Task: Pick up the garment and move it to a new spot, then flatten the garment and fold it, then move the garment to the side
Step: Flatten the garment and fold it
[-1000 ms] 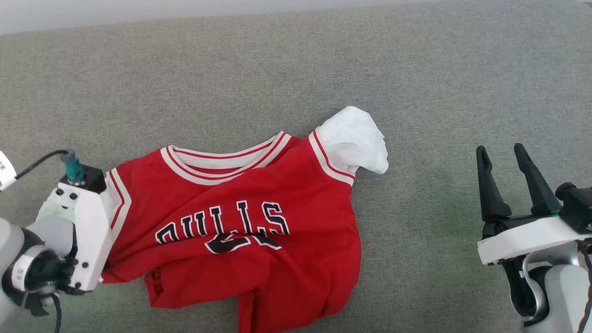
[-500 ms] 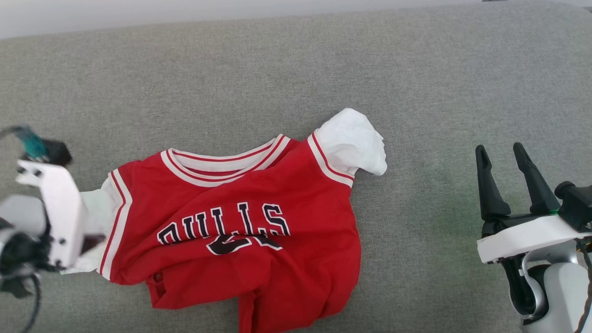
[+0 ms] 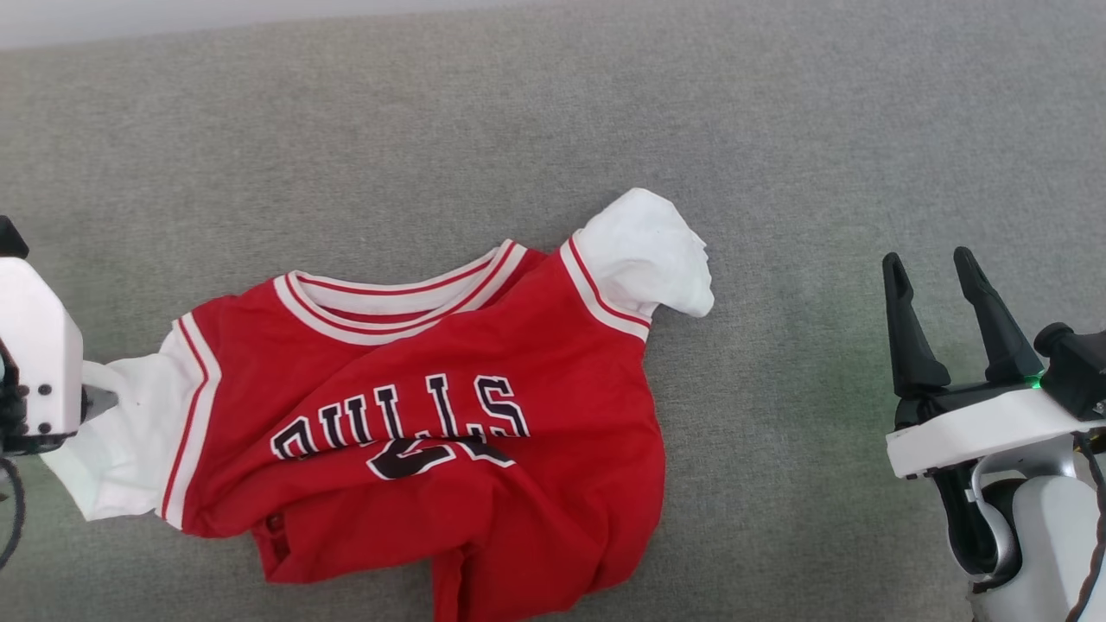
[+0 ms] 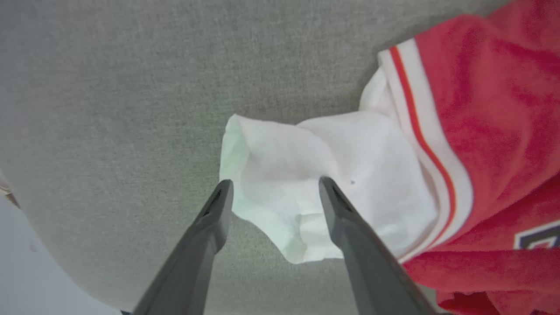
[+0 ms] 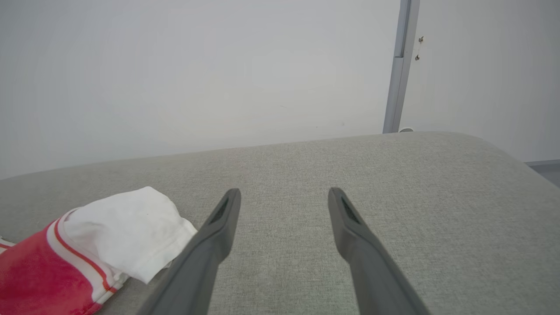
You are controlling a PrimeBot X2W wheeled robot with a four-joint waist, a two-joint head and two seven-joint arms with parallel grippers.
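The left gripper (image 4: 275, 183) just spread its fingers, dropping the garment (image 3: 518, 484); the right gripper (image 3: 928, 257) has fingers apart too, so more flattening seems next.

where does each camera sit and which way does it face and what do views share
Head view: on the head, facing forward and down at the garment on the grey surface; right gripper lower right, left arm's white housing at the left edge.
Left wrist view: on the left wrist, facing down at a white sleeve; left gripper, jaws open.
Right wrist view: on the right wrist, facing across the surface toward a wall; jaws open.
Shared: all show garment and surface.
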